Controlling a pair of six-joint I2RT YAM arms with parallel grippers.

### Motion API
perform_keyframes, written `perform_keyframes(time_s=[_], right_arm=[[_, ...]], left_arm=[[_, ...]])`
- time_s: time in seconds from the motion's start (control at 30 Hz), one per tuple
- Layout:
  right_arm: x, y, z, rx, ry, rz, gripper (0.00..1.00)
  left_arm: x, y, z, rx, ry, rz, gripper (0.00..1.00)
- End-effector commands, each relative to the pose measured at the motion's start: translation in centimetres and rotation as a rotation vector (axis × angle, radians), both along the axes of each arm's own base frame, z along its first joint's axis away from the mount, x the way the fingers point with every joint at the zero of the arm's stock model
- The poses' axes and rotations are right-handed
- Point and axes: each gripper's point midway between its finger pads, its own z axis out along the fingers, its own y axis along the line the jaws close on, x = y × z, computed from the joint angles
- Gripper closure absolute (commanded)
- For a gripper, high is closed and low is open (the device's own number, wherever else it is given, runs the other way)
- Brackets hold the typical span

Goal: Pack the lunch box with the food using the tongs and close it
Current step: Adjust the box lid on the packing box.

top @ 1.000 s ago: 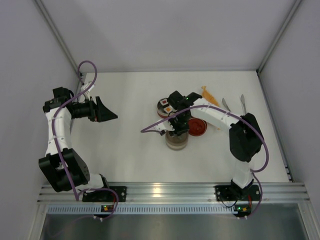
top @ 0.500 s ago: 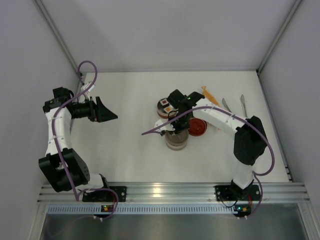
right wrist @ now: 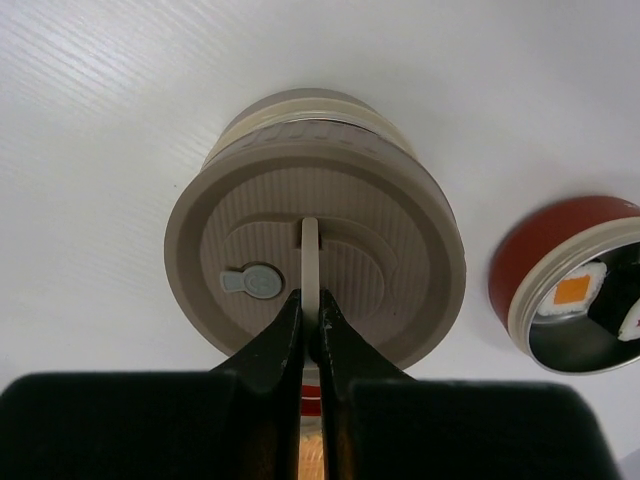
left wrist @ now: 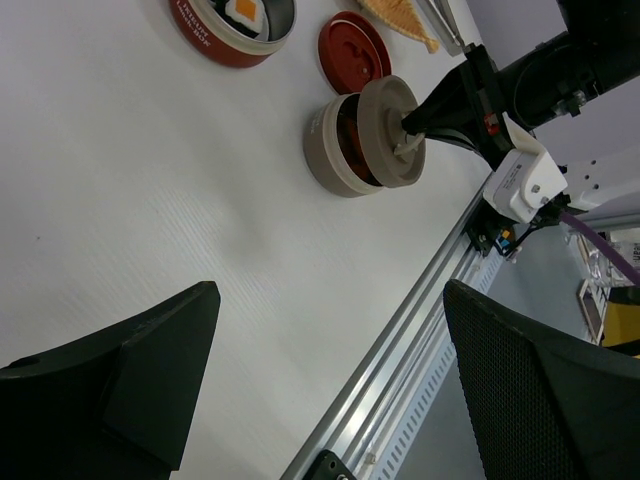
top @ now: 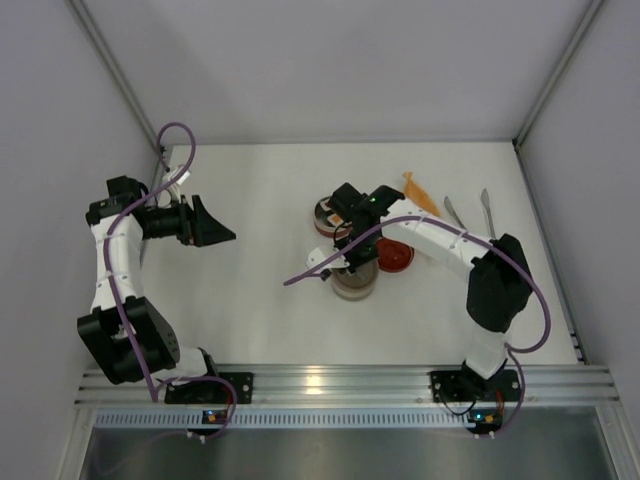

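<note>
Right wrist shows the right pincer (right wrist: 310,300) clenched on the tab (right wrist: 310,240) of the lid (right wrist: 400,270), which looks light and stiff, probably its only handhold.

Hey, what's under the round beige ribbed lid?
Under the round beige ribbed lid is a round beige container, whose dark reddish inside shows at one edge. Any contents are hidden by the lid.

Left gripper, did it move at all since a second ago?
No. The left gripper hangs at the same spot beside the left wall in the top view, jaws open wide as before.
</note>
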Motion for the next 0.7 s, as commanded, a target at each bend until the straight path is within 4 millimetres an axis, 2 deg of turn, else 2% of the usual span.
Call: perform_keyframes(time_s=[0.0, 0.33, 0.67], right_arm=[[-0.2, 0.5, 0.3, -0.022, 0.002, 0.055, 1.00], [0.4, 1.1, -0.7, -0.035, 0.009, 0.065, 1.00], [0.4, 1.6, -0.8, -0.032, 0.030, 0.059, 1.00]], left_arm=[[-0.5, -0.4, 0.6, -0.027, -0.032, -0.023, 0.02], [-0.9, -0.5, 0.0, -0.036, -0.019, -0.035, 0.02], [-0.9, -0.6, -0.2, -0.039, -0.015, -0.042, 0.02]])
